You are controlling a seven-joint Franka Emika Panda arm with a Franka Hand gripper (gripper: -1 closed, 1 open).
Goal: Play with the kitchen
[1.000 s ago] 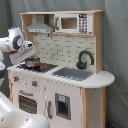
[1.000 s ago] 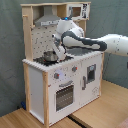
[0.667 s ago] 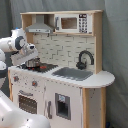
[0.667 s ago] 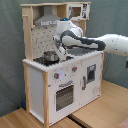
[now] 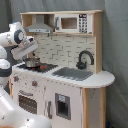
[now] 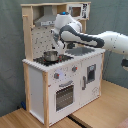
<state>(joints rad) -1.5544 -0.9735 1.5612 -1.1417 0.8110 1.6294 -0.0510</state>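
A grey-green curtain or fabric backdrop (image 6: 11,55) hangs behind everything, above and beyond the pincer, in both exterior views (image 5: 116,50). Well below the pincer in the second exterior view lies a light wooden surface (image 6: 107,107), possibly a tabletop, crossed by a dark seam.

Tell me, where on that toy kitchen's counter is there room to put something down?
The white counter end beyond the sink and faucet looks bare. The stovetop is crowded: a metal pot sits there with the robot's arm above it.
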